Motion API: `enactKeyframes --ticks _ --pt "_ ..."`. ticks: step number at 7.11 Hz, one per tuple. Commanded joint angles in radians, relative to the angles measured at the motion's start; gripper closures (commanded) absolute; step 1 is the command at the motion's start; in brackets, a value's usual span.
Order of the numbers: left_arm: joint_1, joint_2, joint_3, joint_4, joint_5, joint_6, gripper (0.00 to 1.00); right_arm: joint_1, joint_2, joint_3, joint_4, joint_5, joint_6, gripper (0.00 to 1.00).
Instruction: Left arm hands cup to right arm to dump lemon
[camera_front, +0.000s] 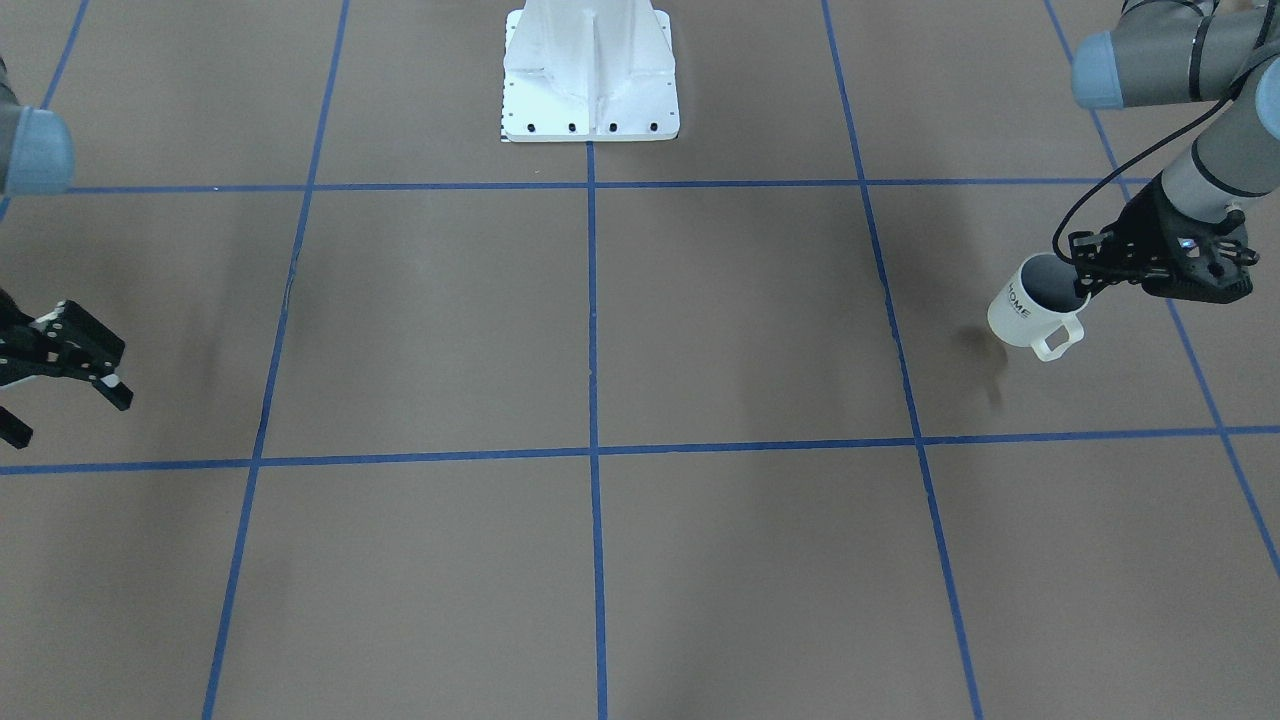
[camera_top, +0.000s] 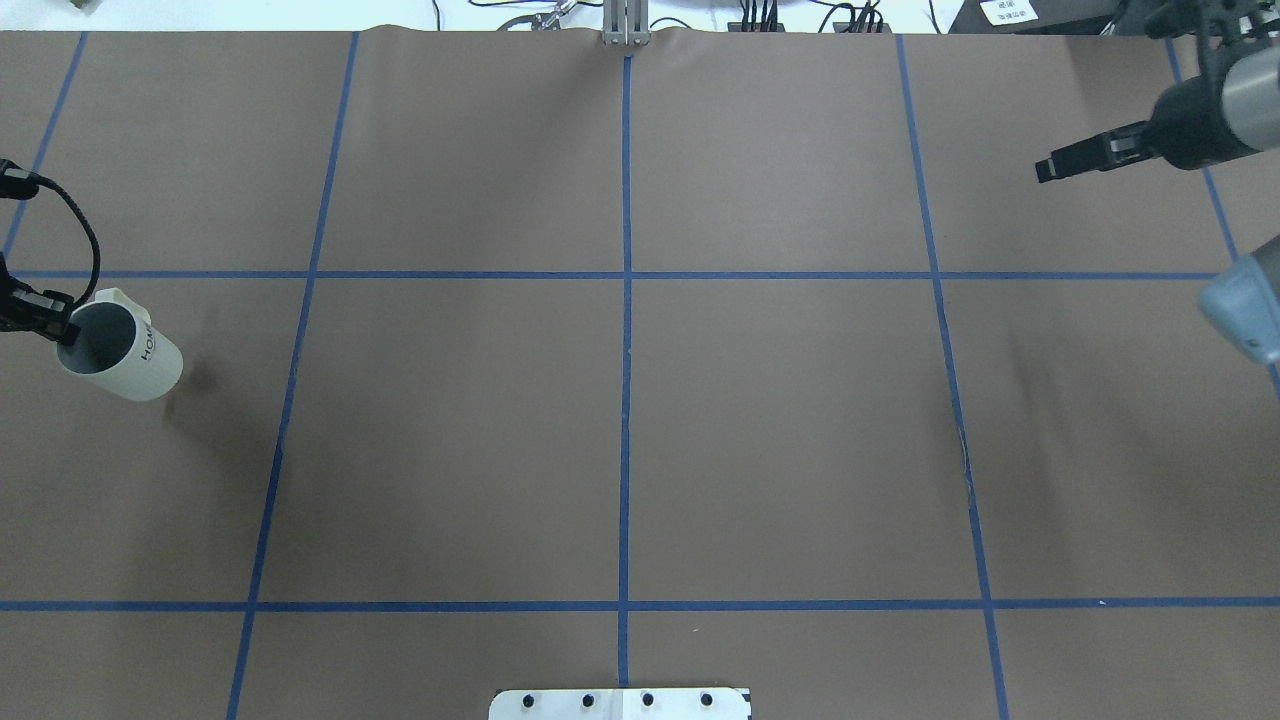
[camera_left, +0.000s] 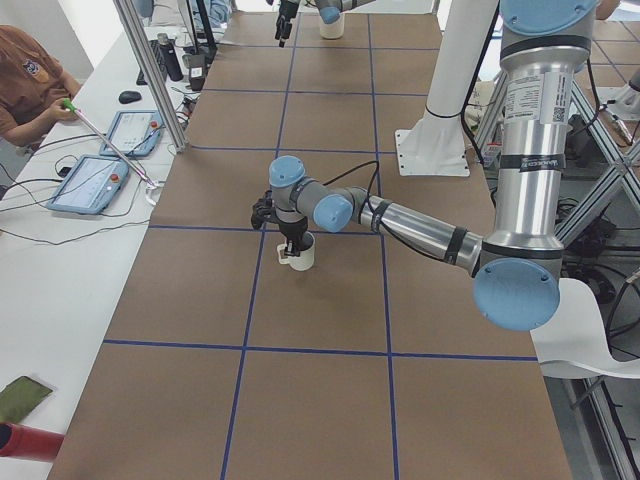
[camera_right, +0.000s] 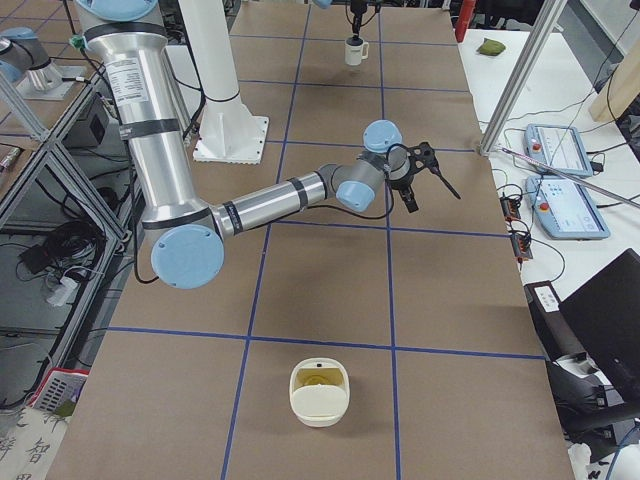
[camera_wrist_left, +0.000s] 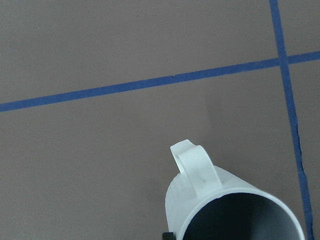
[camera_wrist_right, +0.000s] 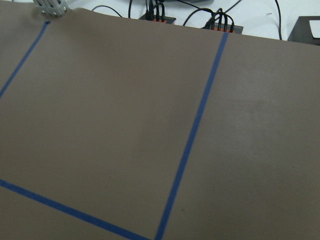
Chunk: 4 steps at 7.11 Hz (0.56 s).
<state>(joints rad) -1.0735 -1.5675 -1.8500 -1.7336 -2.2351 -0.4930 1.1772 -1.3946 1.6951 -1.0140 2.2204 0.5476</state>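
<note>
The off-white cup (camera_front: 1025, 315) with dark lettering hangs tilted just above the brown table, its shadow apart from it. My left gripper (camera_front: 1082, 272) is shut on its rim, one finger inside the mouth. From overhead the cup (camera_top: 135, 360) sits at the far left edge with the left gripper (camera_top: 50, 325) on it. The left wrist view shows the cup (camera_wrist_left: 210, 195) with its handle and grey inside. The lemon seems to be in the cream container. My right gripper (camera_front: 65, 412) stands open and empty, far across the table. It also shows in the right side view, where the right gripper (camera_right: 430, 197) holds nothing.
The white robot base (camera_front: 590, 80) stands at the table's middle edge. A cream container (camera_right: 320, 392) with something yellowish inside sits near the table's right end. Tablets (camera_left: 90, 180) and a seated person (camera_left: 25, 85) are along the operators' side. Cables (camera_top: 760, 15) line the far edge.
</note>
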Motion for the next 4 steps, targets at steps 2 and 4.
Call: enactKeyframes --ticks 2,4 --pt "0.000 0.026 0.006 0.005 -0.003 -0.007 1.00 0.047 -0.136 0.102 -0.260 0.029 -0.249 0.01" --pt "0.003 0.026 0.028 0.006 -0.001 -0.012 1.00 0.058 -0.181 0.110 -0.267 0.021 -0.288 0.01"
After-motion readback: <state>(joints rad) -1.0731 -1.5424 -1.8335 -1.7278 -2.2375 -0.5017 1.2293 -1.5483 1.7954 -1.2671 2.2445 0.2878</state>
